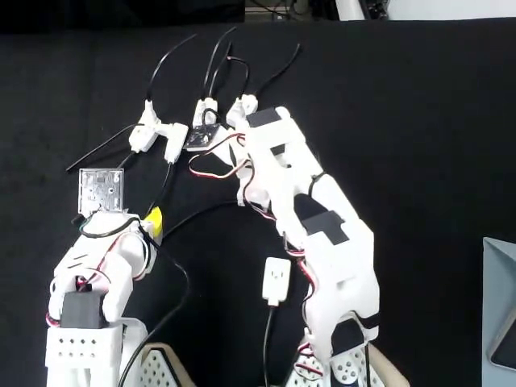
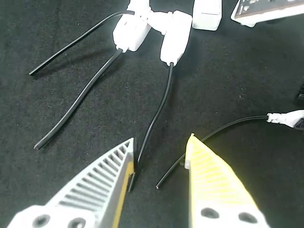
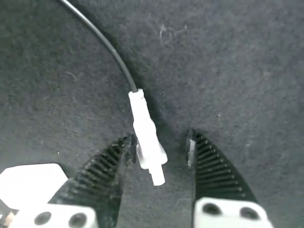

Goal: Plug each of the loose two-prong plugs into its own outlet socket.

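In the right wrist view a white two-prong plug (image 3: 147, 137) on a black cable lies on the black cloth between my right gripper's (image 3: 159, 138) open black fingers, close to one of them. In the high view that plug (image 1: 244, 105) is hidden under the right arm (image 1: 274, 153). Two white pieces (image 2: 130, 31) (image 2: 173, 35) sit joined end to end, each trailing a black cable. My left gripper (image 2: 161, 142) is open above loose cable ends, short of that pair. A white outlet socket (image 1: 276, 280) lies near the front, beside the right arm.
Another white piece (image 1: 208, 113) lies to the right of the joined pair (image 1: 157, 133), farther back than the right arm's plug. Black cables (image 1: 173, 48) fan out toward the far edge. A grey object (image 1: 500, 306) stands at the right edge. The cloth is bare on the right.
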Controlling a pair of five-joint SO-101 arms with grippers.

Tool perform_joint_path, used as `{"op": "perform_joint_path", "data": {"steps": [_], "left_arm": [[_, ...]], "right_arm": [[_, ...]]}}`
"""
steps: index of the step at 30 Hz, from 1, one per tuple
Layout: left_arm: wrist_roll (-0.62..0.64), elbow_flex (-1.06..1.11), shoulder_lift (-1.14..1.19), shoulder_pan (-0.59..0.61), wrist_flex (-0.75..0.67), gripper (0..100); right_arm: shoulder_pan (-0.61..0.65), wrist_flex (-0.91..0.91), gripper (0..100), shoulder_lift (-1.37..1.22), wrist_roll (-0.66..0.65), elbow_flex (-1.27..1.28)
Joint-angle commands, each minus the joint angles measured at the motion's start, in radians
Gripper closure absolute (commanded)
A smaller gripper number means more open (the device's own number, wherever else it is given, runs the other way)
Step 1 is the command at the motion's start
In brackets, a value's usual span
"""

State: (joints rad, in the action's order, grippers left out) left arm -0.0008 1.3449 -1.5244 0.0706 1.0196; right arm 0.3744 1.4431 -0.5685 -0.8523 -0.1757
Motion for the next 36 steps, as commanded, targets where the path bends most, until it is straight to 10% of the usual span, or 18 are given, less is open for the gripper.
{"op": "perform_joint_path", "data": {"steps": [1, 28, 36], "left_arm": [[-0.008, -0.005, -0.008, 0.012, 0.002, 82], [-0.008, -0.005, -0.008, 0.012, 0.002, 82], [-0.008, -0.005, -0.008, 0.012, 0.0, 82]], "right_arm": [[0.012, -0.005, 81.7, 0.002, -0.003, -0.041], [0.025, 0.066, 98.7, -0.01, -0.003, -0.125], [0.04, 0.138, 98.7, 0.194, 0.222, -0.117]]}}
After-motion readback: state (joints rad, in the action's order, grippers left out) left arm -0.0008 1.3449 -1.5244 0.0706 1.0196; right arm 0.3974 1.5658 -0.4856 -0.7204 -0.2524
